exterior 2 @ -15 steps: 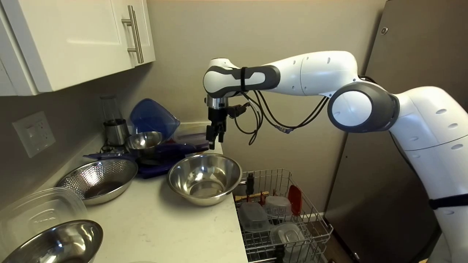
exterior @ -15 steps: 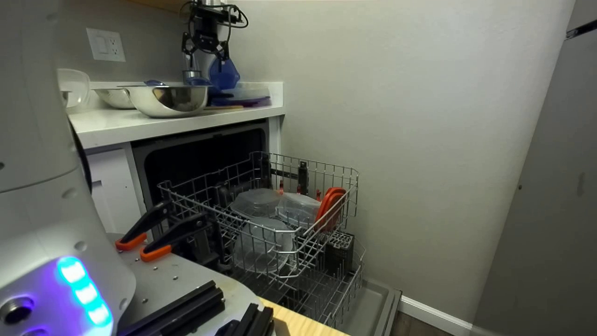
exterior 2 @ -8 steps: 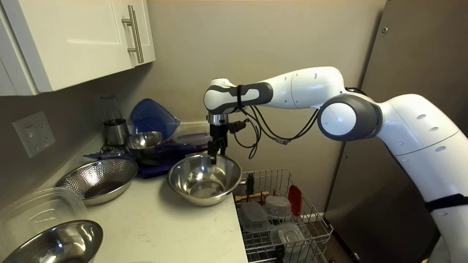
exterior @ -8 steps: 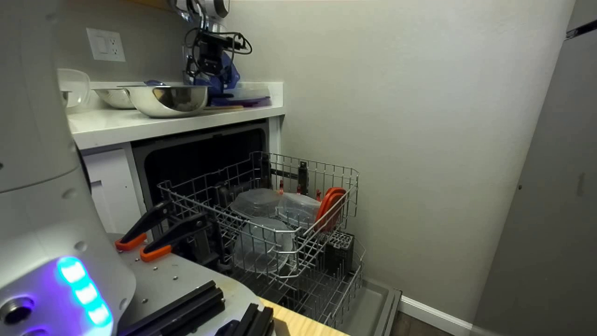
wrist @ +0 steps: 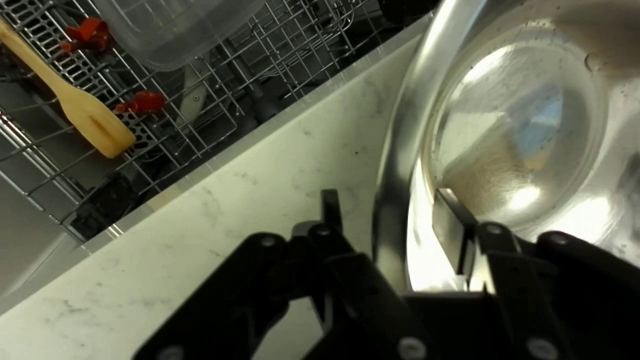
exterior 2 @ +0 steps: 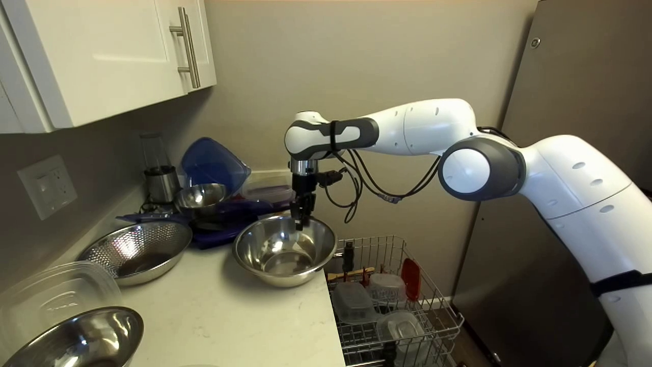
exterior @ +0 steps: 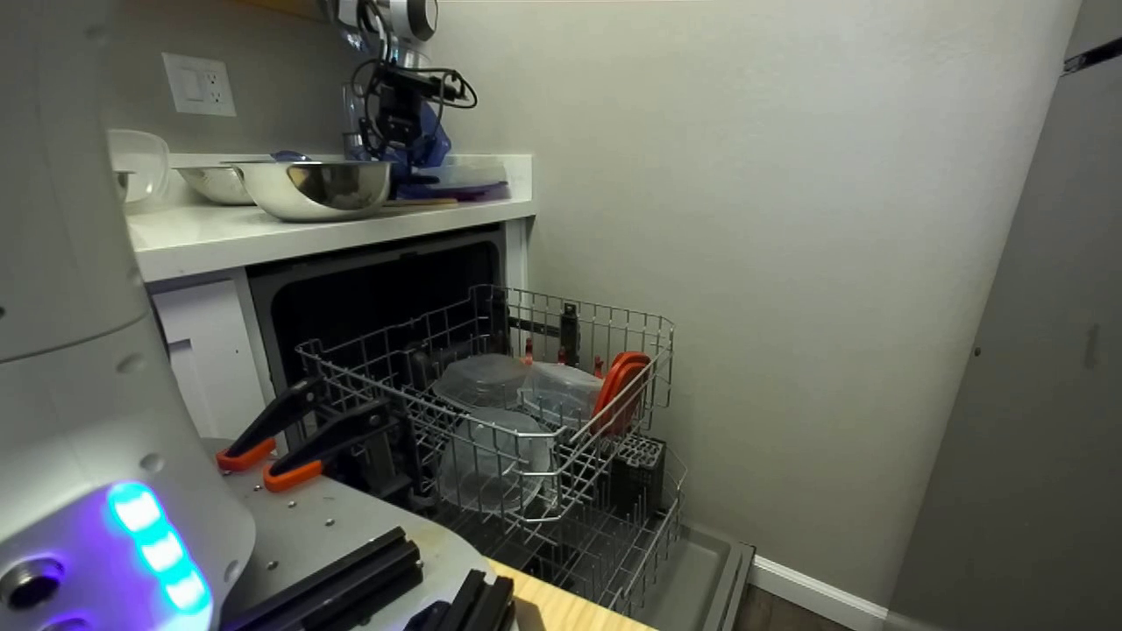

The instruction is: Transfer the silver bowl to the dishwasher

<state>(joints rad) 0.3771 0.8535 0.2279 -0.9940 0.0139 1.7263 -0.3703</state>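
Note:
The silver bowl (exterior 2: 288, 262) stands upright on the white counter near its edge; it also shows in an exterior view (exterior: 302, 191). In the wrist view, the bowl (wrist: 520, 120) fills the right side. My gripper (wrist: 387, 205) points down over its far rim, with one finger outside and one inside the bowl. Gaps show between the rim and both fingers, so the jaws stand open around it. In an exterior view, the gripper (exterior 2: 301, 220) is at the bowl's back rim. The dishwasher (exterior: 377, 280) is open below the counter, its wire rack (exterior: 536, 520) pulled out.
Clear containers (exterior: 495, 464) and red-orange lids (exterior: 622, 386) sit in the rack. A wooden spatula (wrist: 92, 120) lies there too. A colander (exterior 2: 140, 252), a small metal bowl (exterior 2: 202, 196), blue items (exterior 2: 214, 165) and another metal bowl (exterior 2: 84, 339) are on the counter. A cabinet (exterior 2: 117, 56) hangs above.
My gripper has come down from above the bowl to its back rim. Its fingers look somewhat closer together than half a second ago. The bowl has not moved.

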